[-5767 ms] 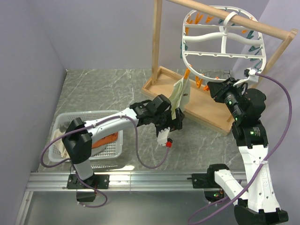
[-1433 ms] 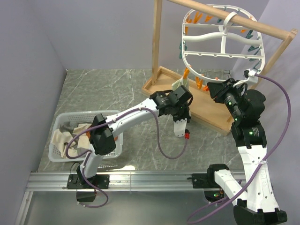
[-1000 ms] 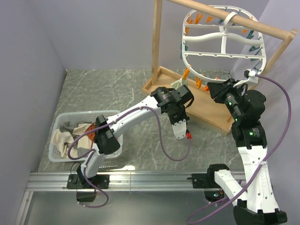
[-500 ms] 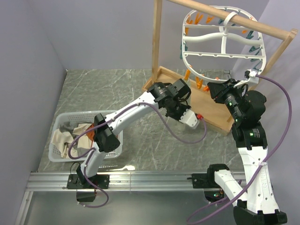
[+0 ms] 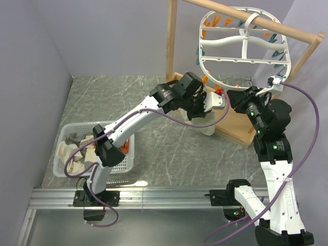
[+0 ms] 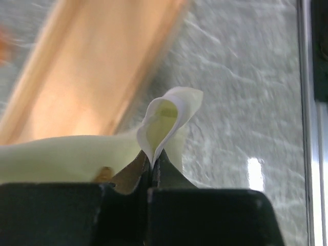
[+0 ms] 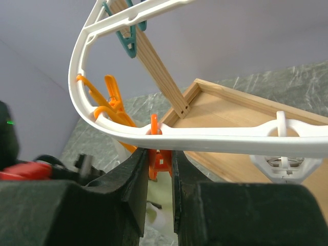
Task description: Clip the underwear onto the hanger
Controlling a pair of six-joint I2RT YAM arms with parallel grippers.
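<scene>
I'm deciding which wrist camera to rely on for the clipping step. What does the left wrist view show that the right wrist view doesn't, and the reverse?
Left wrist only: the left gripper shut on a fold of the pale yellow underwear.
Right wrist only: the white rim of the hanger, a teal clothespin, and the right gripper closed on an orange clothespin hanging from that rim. A pale patch below it is too unclear to name.
Both: the stand's wooden base and the marbled table.
</scene>
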